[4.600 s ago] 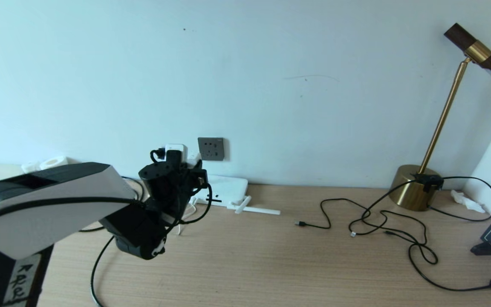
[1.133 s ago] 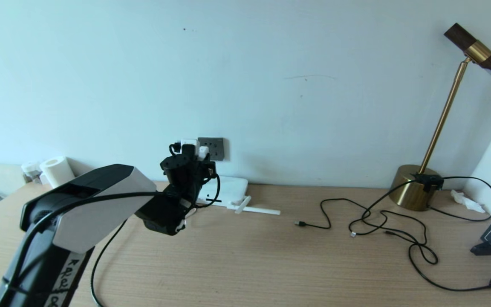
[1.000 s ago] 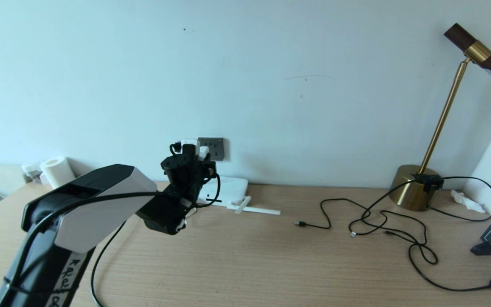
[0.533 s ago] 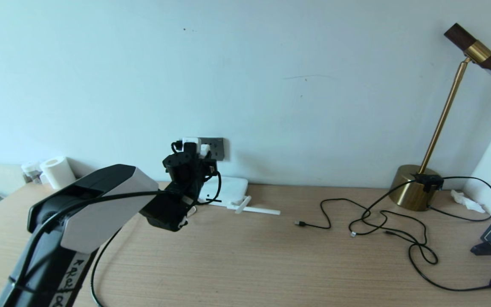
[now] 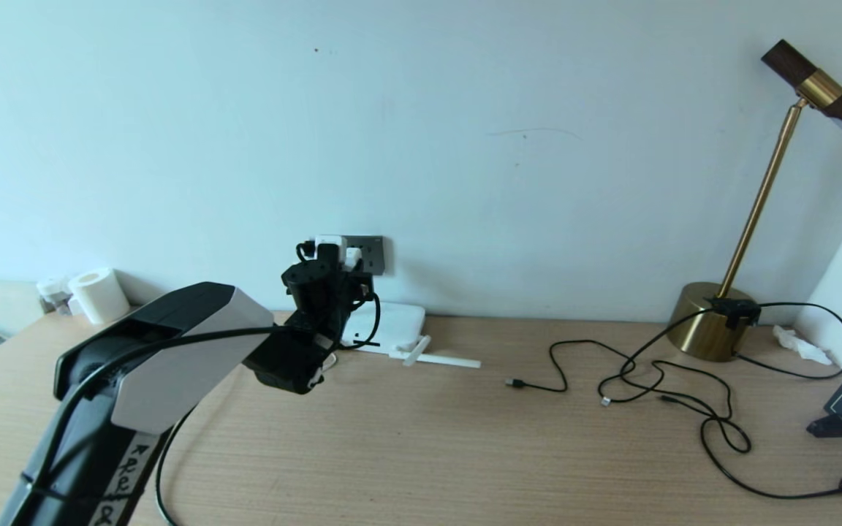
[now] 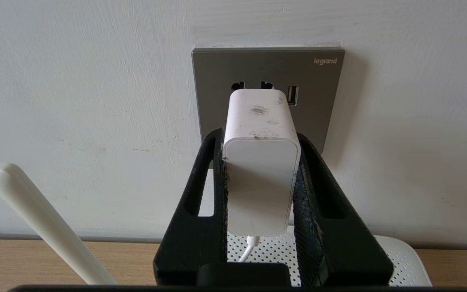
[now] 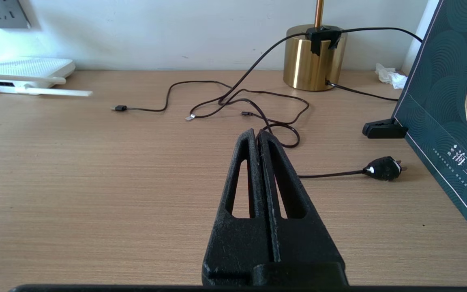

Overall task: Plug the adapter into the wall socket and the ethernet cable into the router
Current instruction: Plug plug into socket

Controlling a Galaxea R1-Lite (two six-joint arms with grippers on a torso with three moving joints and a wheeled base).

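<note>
Left gripper [image 6: 260, 138] has carried adapter [image 6: 260, 162] against wall socket [image 6: 318, 81]

The wall socket [image 6: 268, 77] carries the brand "legrand" in small pale lettering at one upper corner of its grey plate. The dark teal box [image 7: 446, 121] at the bench's right bears pale Chinese characters, "海棠", with smaller illegible print alongside.

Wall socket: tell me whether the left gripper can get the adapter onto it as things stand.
Probably yes: the left gripper holds the adapter squarely before the wall socket, nothing between them.
</note>
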